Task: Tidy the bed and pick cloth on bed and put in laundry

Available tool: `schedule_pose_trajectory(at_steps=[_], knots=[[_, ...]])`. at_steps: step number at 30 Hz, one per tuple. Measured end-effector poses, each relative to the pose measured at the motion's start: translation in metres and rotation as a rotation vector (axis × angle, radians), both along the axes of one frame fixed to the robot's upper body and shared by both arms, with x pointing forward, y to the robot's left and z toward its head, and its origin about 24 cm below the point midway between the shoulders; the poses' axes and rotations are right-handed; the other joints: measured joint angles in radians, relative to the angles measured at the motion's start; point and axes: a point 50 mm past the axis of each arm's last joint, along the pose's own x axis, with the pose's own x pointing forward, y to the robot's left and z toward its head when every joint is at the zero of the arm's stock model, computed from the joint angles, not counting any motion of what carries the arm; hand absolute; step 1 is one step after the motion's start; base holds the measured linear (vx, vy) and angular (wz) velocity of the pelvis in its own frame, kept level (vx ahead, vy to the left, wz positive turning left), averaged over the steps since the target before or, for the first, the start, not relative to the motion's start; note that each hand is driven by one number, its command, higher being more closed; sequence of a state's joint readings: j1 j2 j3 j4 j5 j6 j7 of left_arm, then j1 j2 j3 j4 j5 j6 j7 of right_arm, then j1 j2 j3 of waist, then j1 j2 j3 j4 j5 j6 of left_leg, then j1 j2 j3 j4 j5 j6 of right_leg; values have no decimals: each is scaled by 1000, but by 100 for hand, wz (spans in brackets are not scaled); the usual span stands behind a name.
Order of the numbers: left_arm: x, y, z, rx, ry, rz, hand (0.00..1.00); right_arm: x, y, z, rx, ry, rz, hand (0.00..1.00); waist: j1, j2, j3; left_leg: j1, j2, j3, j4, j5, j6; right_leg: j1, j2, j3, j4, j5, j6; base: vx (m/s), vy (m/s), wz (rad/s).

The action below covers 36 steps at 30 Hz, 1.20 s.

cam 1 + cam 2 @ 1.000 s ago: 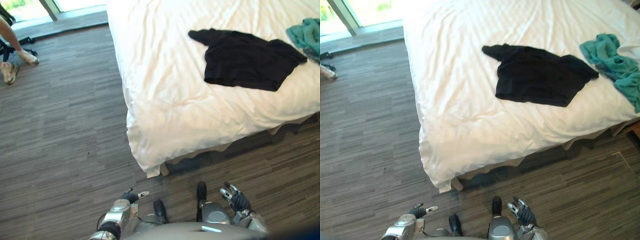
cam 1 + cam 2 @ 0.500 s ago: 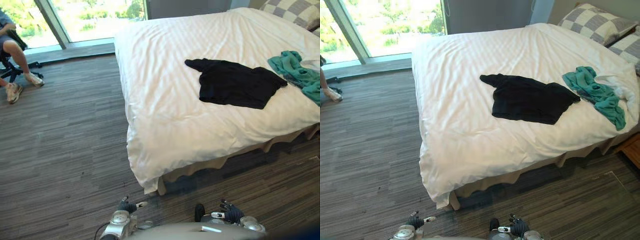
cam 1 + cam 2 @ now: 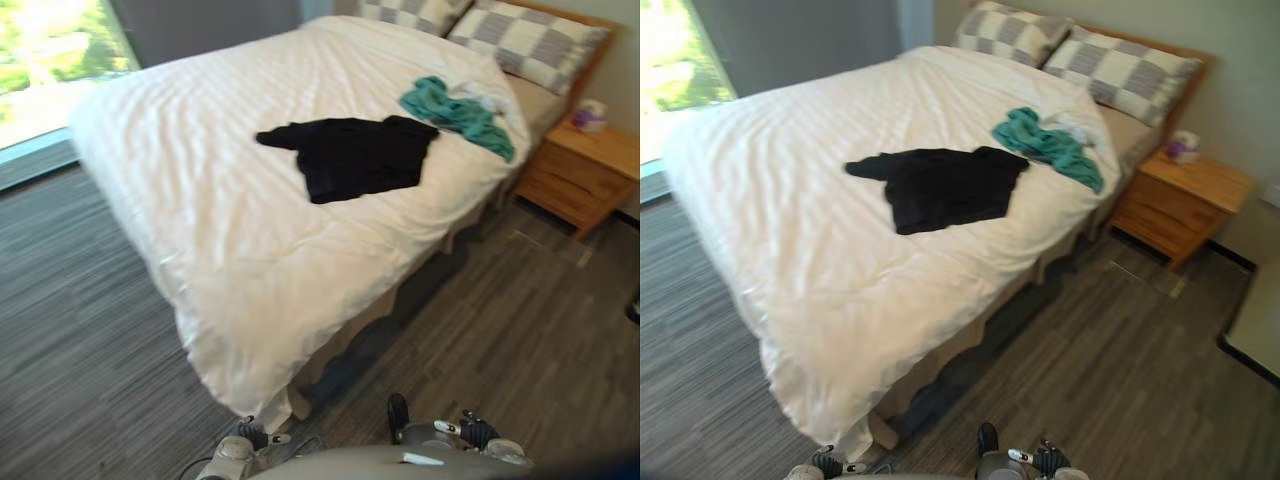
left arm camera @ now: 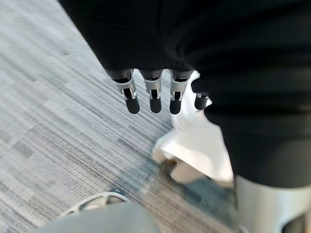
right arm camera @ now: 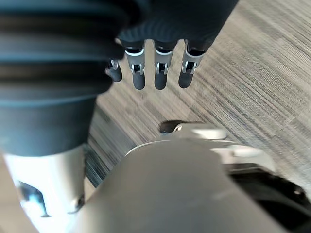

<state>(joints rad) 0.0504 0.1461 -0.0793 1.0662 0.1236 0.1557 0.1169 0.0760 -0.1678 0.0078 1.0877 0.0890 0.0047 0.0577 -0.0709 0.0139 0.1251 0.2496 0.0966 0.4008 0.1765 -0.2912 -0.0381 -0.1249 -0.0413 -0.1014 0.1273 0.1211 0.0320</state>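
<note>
White bedding covers the bed (image 3: 200, 250), whose checked pillows (image 3: 520, 42) are cut off at the far edge. To its right a wooden nightstand (image 3: 580, 170) carries a small pale thing (image 3: 592, 114) too blurred to make out. The black cloth (image 3: 350, 155) lies spread flat mid-bed, a crumpled teal cloth (image 3: 455, 108) just past its far right corner; well apart from both, the left hand (image 3: 252, 437) hangs by the bed's near corner and the right hand (image 3: 468, 432) above the floor (image 3: 520, 320), their fingers (image 4: 154, 99) straight, slightly apart, holding nothing.
</note>
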Motion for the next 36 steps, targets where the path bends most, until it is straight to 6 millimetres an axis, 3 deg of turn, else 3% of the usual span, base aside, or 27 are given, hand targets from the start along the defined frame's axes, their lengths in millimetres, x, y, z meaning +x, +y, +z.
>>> schedule_pose_trajectory(at_steps=[1,2,3,4,5,7,8,9,10,11,14,19,20,22,23,25,26,27,28,29,32,36], knots=[[1,7,1,16,4,6,0,0,7,-1,14,-9,-2,0,10,-30,2,-25,-9,-10,100,38,45,-17,-6,12,33,46,-34,115,-71,-116],[5,11,3,22,-4,18,0,3,12,-1,24,-17,-1,0,12,-65,6,-58,-44,-45,94,18,64,-15,-15,45,-12,102,-29,63,-72,-133],[7,8,3,14,-9,27,0,6,10,0,17,-20,5,0,24,-47,-1,-62,-62,-78,5,27,70,-10,-7,57,-52,135,-18,-81,-40,-137],[9,2,2,3,-18,36,0,18,-3,5,-17,-52,14,0,30,-1,17,-70,-28,-51,-74,100,56,-61,13,-36,133,-35,-69,-21,-58,-157],[10,5,3,14,-16,44,0,22,2,5,-1,-65,-2,0,27,-22,26,-51,-52,14,-92,90,52,-115,-49,-102,385,-233,-69,-1,-54,-124],[2,8,2,27,9,66,0,18,4,4,11,-60,-22,0,6,-37,24,-28,-51,63,-80,88,47,-73,-119,-189,484,-316,-79,108,-76,-91],[-2,13,2,47,15,75,0,12,7,2,14,-43,-5,0,19,-64,20,-24,-64,94,-48,81,36,-48,-116,-196,432,-333,-57,85,-96,-114],[-3,12,1,46,20,80,0,13,9,2,17,-46,5,0,27,-57,22,-25,-58,99,-33,76,31,-24,-96,-203,391,-335,-62,0,-116,-134],[-5,10,1,45,29,87,0,14,6,3,6,-46,17,0,35,-36,32,-26,-31,103,-5,72,28,42,-49,-176,259,-318,-75,-50,-141,-110],[-9,6,-1,41,42,91,0,16,1,4,-9,-50,35,0,32,-16,41,-28,-3,94,13,53,20,98,4,-154,135,-253,-75,-65,-128,-98],[-16,3,-3,41,55,96,0,11,2,3,-2,-36,51,0,34,-4,40,-46,21,106,16,49,9,167,83,-88,-85,-142,-71,-138,-33,-79],[-18,9,-2,63,43,109,0,4,3,2,29,-27,30,0,45,-15,53,-43,44,201,13,17,-11,201,111,-49,-229,-49,-64,-134,26,-57],[-22,8,-2,51,45,139,0,-1,3,1,45,-18,7,0,47,-11,55,-30,41,203,43,2,-30,197,115,-10,-230,-29,-67,-89,74,-70],[-25,10,-3,34,31,203,0,-4,1,1,49,-5,1,0,48,-10,55,-39,17,90,92,18,2,198,118,50,-229,-17,-84,-49,42,-83],[-26,4,-4,2,21,248,0,-3,-2,1,46,-5,7,0,57,-3,51,-59,-3,-22,112,23,11,182,120,101,-230,-10,-74,-23,-5,-113],[-27,3,-4,-15,6,281,0,0,-3,2,48,-2,17,0,60,8,55,-60,-30,-129,98,22,12,151,130,166,-230,-6,-67,-44,7,-119],[-27,2,-4,-29,1,303,0,2,-4,2,46,-10,19,0,59,14,53,-59,-30,-138,55,17,22,130,150,186,-230,-16,-48,-59,19,-98],[-25,-4,-5,-51,-8,310,0,7,-9,4,34,-23,17,0,60,50,44,-54,5,-129,24,-9,43,120,168,169,-220,-27,-44,-62,31,-84],[-21,-6,-5,-69,-23,319,0,7,-12,5,30,-27,0,0,58,59,55,-49,21,-102,14,-27,32,81,171,134,-125,-46,-102,40,46,-53],[-20,-1,-4,-70,-34,323,0,4,-9,4,39,-26,-8,0,57,34,53,-21,14,-88,1,-23,21,91,149,112,-42,-85,-93,90,59,-46],[-20,0,-4,-75,-36,329,0,-16,-6,-1,61,7,-82,0,44,28,35,15,9,-108,-38,-5,-1,193,157,120,-214,-19,-82,93,37,-19],[-13,-2,-3,-95,-56,360,0,-16,-7,-1,73,1,-120,0,32,29,34,16,6,-111,-50,-6,-15,194,157,125,-230,-6,-77,20,60,2]])
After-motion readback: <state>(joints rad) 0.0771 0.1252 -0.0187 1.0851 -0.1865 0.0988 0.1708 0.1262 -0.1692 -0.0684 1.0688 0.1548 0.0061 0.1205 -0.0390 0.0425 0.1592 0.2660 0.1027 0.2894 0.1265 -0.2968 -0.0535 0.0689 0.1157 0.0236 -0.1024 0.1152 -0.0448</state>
